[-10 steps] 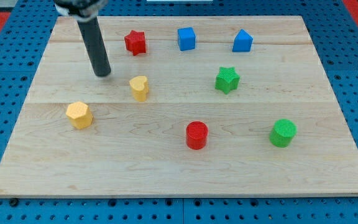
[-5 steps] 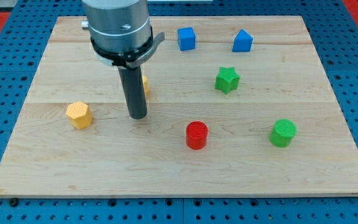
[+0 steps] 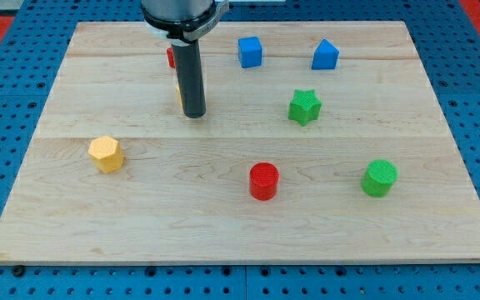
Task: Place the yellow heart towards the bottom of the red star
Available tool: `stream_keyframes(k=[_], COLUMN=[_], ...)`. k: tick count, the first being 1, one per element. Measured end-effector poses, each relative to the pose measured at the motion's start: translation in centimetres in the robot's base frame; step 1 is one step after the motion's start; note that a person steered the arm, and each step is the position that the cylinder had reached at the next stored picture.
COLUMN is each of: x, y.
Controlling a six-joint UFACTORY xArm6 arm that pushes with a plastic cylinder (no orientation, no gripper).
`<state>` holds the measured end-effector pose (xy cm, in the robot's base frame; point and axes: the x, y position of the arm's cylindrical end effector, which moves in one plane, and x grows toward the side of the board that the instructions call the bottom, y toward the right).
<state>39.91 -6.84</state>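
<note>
My tip (image 3: 194,113) rests on the board in the upper-left middle. The rod stands in front of the yellow heart (image 3: 178,94), so only a thin yellow sliver shows at the rod's left edge, just above the tip. The red star (image 3: 171,57) is also mostly hidden behind the rod and arm. A small red edge of it shows above the heart sliver, near the view's top. I cannot tell whether the tip touches the heart.
A blue cube (image 3: 250,51) and a blue pointed block (image 3: 324,55) sit at the top. A green star (image 3: 304,107) is right of the tip. A yellow hexagon (image 3: 106,153), a red cylinder (image 3: 264,181) and a green cylinder (image 3: 379,177) lie lower on the wooden board (image 3: 440,217).
My tip went from upper left of the heart to below it, then up and slightly right. The heart and red star are now largely hidden behind the rod.
</note>
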Motion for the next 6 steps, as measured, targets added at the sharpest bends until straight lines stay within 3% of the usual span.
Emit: stream_keyframes(k=[3,6], x=[-2.2,-3.2], y=[3.7,-0.3])
